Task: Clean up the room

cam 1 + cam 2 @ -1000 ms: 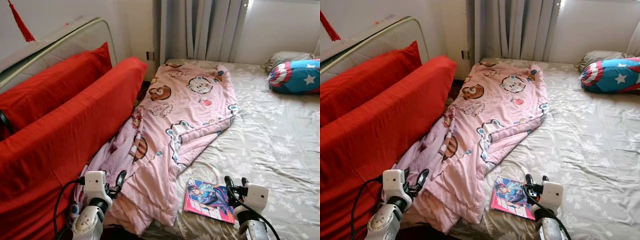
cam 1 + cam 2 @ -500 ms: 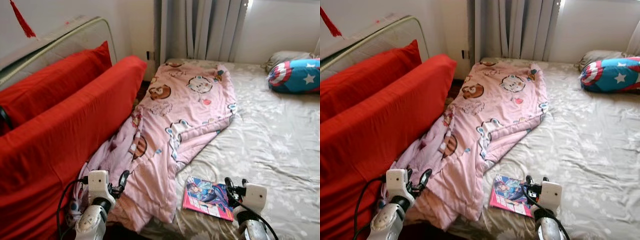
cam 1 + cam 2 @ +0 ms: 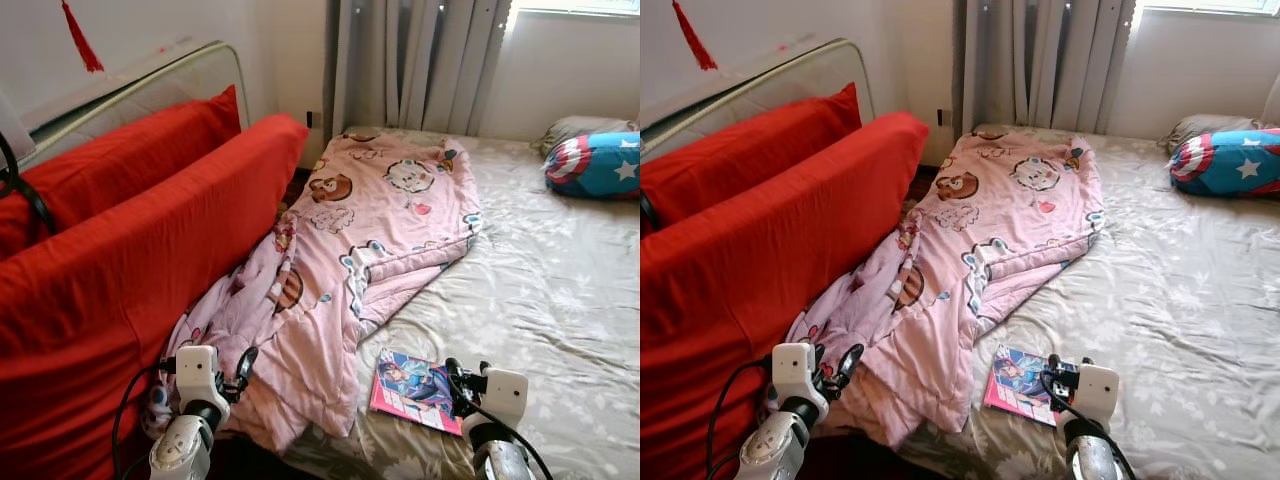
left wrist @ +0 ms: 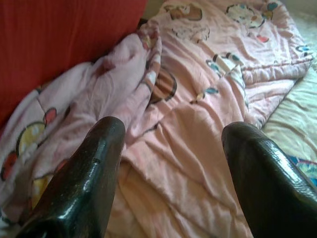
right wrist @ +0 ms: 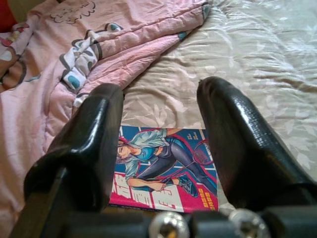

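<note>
Right wrist view | right claw (image 5: 161,144) wide (empty) | magazine (image 5: 166,171) on bed just beyond fingertips

pink cartoon-print blanket (image 3: 370,230), red cushions (image 3: 140,260), floral beige sheet (image 3: 560,290)

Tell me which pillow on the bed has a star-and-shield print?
The blue, red and white pillow by the far right edge; the plain grey pillow behind it has no such print.

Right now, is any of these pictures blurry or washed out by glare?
Left eye view: sharp, daylight bleaching the window right of the curtain. Right wrist view: magazine crisp, the right hand's black fingers soft and glossy. Left wrist view: pink blanket slightly soft, the left hand's fingers fairly sharp.
</note>
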You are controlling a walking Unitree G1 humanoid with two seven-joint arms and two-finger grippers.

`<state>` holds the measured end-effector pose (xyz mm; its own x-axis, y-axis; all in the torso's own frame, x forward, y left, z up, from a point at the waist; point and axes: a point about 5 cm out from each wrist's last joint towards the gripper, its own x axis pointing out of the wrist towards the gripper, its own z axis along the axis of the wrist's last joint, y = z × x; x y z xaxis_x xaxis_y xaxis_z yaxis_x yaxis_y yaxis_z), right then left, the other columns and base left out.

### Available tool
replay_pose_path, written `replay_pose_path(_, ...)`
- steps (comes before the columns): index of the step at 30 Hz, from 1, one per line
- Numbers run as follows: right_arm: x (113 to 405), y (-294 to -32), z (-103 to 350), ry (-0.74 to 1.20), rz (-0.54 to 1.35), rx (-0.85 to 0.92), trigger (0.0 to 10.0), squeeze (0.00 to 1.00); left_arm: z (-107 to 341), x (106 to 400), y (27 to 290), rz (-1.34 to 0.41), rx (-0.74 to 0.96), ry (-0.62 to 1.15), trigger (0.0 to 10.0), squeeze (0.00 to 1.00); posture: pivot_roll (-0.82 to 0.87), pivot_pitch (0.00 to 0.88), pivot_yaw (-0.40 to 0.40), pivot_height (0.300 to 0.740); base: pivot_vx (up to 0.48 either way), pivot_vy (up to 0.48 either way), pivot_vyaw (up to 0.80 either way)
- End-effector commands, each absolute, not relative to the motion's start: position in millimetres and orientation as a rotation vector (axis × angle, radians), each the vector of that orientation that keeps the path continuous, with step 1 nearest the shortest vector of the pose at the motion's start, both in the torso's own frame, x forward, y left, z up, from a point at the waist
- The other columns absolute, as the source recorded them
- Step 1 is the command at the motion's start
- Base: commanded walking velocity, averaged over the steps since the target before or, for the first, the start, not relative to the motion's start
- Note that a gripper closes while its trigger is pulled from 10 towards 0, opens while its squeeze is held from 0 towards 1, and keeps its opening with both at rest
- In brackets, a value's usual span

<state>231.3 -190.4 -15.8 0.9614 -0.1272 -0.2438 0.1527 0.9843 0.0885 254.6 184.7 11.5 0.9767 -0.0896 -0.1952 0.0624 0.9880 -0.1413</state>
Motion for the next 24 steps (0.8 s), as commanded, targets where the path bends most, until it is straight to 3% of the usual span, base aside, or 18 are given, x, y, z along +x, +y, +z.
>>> replay_pose_path(1,230.4,-188.7,-17.5,0.249,-0.132,0.105,10.0,0.00,11.3,253.5,185.3,-0.077,-0.130,0.210,10.0,0.00,-0.03,0.000,0.005,0.666,0.000,0.000,0.00)
replay_pose_path(19,232.1,-183.4,-23.5,0.306,-0.112,0.105,10.0,0.00,11.7,252.5,185.9,-0.082,-0.117,0.221,10.0,0.00,-0.03,0.000,0.008,0.666,0.000,0.000,0.00)
replay_pose_path(24,232.4,-182.4,-20.9,0.271,-0.101,0.122,10.0,0.00,12.6,252.9,186.2,-0.079,-0.117,0.219,10.0,0.00,-0.03,0.000,0.009,0.644,0.000,0.000,0.00)
